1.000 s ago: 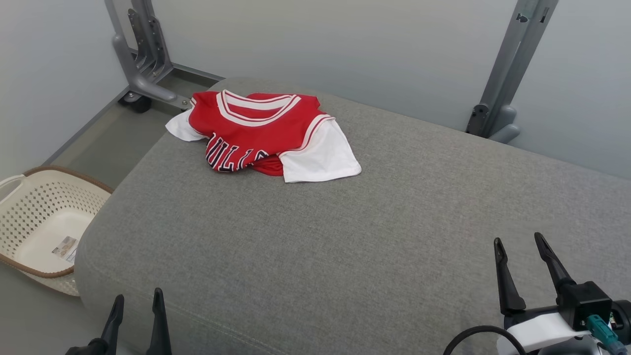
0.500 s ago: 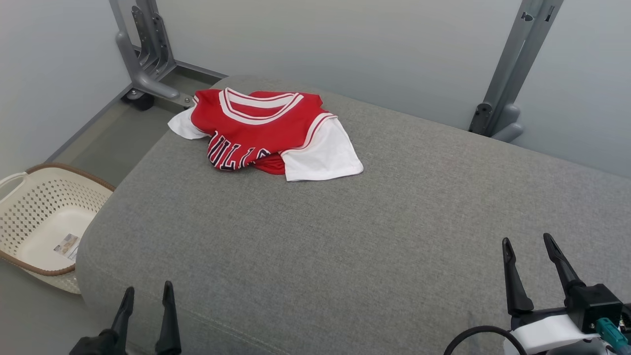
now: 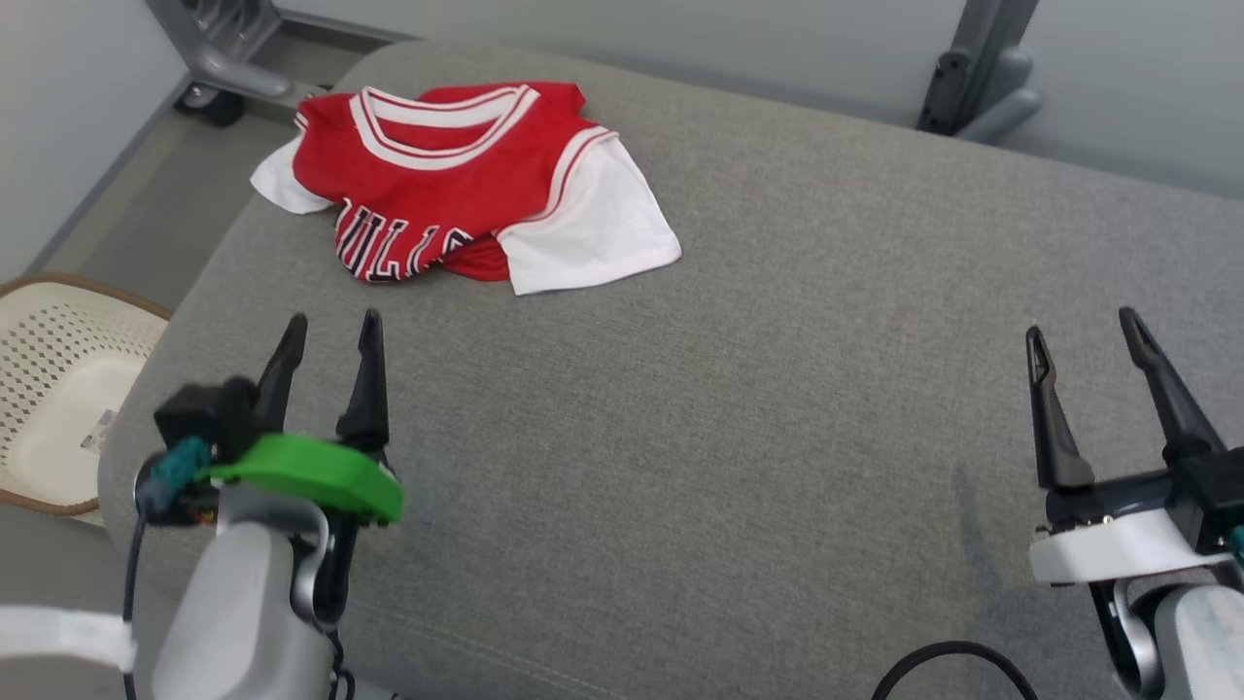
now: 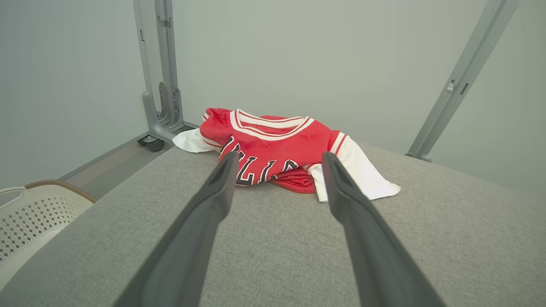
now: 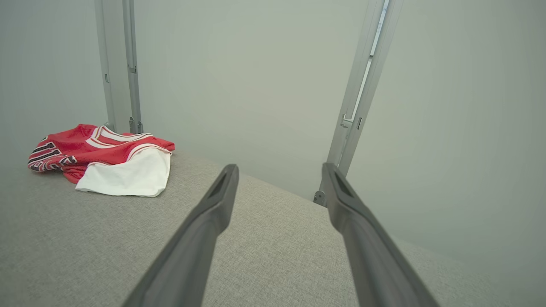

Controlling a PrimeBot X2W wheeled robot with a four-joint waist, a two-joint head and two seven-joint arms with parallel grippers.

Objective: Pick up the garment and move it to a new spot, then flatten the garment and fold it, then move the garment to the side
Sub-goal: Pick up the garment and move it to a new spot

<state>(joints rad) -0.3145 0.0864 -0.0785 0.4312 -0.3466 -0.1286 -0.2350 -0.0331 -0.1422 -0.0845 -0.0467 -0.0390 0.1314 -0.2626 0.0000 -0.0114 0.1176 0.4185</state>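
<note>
The garment [image 3: 457, 185] is a red jersey with white sleeves and dark lettering, lying crumpled at the far left of the grey cushioned surface [image 3: 739, 408]. The left wrist view has the garment [image 4: 277, 147] straight ahead beyond the fingers, and the right wrist view has the garment [image 5: 106, 160] far off to the left. My left gripper [image 3: 330, 326] hovers open over the near left of the surface, short of the garment, with nothing between its fingers. At the near right my right gripper [image 3: 1081, 326] is open and empty too.
A cream perforated laundry basket [image 3: 49, 408] sits on the floor to the left of the surface. Grey metal frame posts [image 3: 972, 58] stand behind the surface against pale walls. A caster foot [image 3: 209, 92] rests on the floor at the far left.
The head camera has tilted down. Both arms have risen and reached forward over the surface, the left one more. The garment lies as before.
</note>
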